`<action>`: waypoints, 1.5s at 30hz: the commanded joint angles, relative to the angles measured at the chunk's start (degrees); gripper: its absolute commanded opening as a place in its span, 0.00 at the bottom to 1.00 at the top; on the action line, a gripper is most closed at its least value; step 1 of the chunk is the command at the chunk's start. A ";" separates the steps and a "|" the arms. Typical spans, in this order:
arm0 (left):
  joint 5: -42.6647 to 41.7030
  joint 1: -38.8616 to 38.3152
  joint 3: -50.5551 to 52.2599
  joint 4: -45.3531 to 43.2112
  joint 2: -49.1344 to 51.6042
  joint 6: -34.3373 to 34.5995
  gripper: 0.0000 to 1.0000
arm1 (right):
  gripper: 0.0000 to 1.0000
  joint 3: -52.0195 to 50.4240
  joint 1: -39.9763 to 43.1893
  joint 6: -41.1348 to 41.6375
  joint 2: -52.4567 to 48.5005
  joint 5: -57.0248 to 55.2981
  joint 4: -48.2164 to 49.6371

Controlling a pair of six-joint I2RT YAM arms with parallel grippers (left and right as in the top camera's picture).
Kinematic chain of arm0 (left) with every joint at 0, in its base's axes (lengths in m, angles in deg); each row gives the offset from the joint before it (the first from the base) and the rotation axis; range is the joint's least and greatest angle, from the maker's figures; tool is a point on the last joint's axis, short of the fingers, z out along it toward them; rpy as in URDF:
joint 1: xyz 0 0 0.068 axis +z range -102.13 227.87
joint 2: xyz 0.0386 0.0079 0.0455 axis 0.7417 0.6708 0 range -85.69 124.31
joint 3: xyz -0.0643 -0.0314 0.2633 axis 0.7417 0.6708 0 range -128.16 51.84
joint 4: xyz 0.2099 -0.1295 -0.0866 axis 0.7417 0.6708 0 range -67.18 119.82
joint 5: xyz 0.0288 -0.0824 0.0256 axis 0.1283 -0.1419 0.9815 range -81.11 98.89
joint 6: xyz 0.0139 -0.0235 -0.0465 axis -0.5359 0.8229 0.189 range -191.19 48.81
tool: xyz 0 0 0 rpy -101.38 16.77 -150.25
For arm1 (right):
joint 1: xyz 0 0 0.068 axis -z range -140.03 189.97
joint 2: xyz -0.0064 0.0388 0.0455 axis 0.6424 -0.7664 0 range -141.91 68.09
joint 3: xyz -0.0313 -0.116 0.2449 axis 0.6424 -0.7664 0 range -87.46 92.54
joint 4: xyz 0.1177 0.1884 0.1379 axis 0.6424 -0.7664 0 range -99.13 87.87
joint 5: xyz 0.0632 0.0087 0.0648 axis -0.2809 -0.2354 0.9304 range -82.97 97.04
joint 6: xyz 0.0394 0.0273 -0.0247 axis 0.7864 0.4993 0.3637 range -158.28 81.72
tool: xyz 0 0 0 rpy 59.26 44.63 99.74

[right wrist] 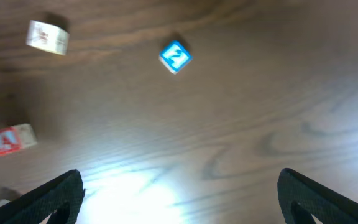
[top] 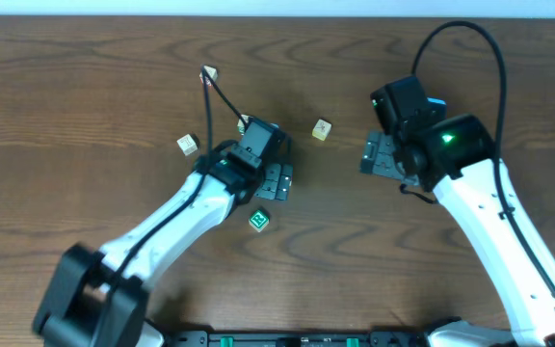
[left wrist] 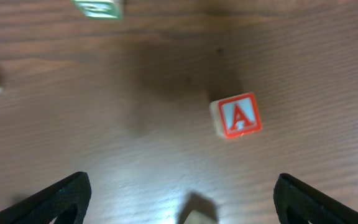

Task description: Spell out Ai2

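Left gripper (left wrist: 179, 202) hung spread and empty, red A block (left wrist: 236, 116) beyond it; right gripper (right wrist: 179, 199) likewise spread, blue block (right wrist: 175, 56) beyond.

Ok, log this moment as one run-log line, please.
left gripper: open, empty | red A block: on table, ahead of left gripper, untouched | right gripper: open, empty | blue 2 block: on table, untouched

The dark brown wooden table (top: 85, 87) carries wavy, darker grain. The cream wooden cube with a red border (left wrist: 236, 116) bears a red A on white. The blue-faced cube (right wrist: 175, 56) has a blue character on white, and the green-faced cube (top: 259, 221) has white markings. The small tan cube (top: 322, 129) is pale.
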 commanded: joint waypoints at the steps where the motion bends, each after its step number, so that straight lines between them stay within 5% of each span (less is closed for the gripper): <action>1: -5.11 -0.15 -0.15 -1.60 5.79 1.99 0.95 | 0.99 -0.04 1.77 -2.10 0.11 -1.22 -0.68; 14: -9.64 -0.52 -6.78 -7.96 13.77 3.98 1.00 | 0.99 -0.04 2.49 -2.78 0.11 -1.25 -1.31; 17: -8.94 -0.52 -7.06 -7.17 14.10 3.56 0.86 | 0.99 -0.04 2.49 -2.78 0.11 -1.25 -1.62; 24: -5.99 -0.57 -7.06 -3.10 14.12 3.63 0.85 | 0.99 -0.04 2.49 -2.75 0.11 -1.25 -1.79; 27: -5.92 -0.57 -7.06 -3.21 14.21 3.72 0.71 | 0.99 -0.04 2.49 -2.75 0.11 -1.22 -1.73; 45: -5.51 -1.01 -7.06 -3.96 15.23 5.62 0.71 | 0.99 -0.04 2.49 -2.75 0.11 -1.22 -1.95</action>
